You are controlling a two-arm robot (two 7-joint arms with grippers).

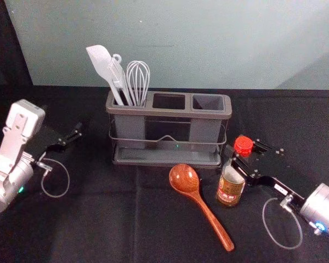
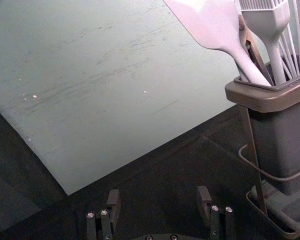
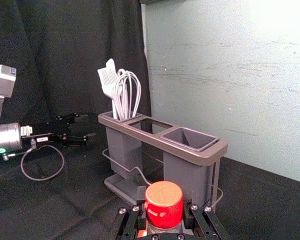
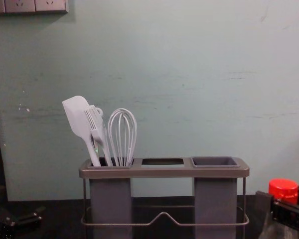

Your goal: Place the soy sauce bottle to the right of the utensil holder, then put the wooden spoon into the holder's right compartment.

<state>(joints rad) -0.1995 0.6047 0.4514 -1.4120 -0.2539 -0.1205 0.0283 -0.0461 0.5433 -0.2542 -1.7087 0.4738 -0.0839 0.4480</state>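
So, we have black cloth (image 1: 104, 219) below, a grey-green wall (image 1: 208, 49) beyond our right gripper (image 1: 245, 154), which clasps the red-capped soy sauce bottle (image 1: 230, 188); leftward, our left gripper (image 1: 73, 135) gapes empty.

We see the wall (image 1: 236, 44) lit brightest at the upper right of the head view, where a soft diagonal shadow crosses it. We note near-white glare at the right wrist view's upper right, a washed-out spatula (image 2: 210, 22) at the left wrist view's top, small highlights on the wooden spoon (image 1: 184, 178), and a dim, grainy counter (image 1: 98, 219).
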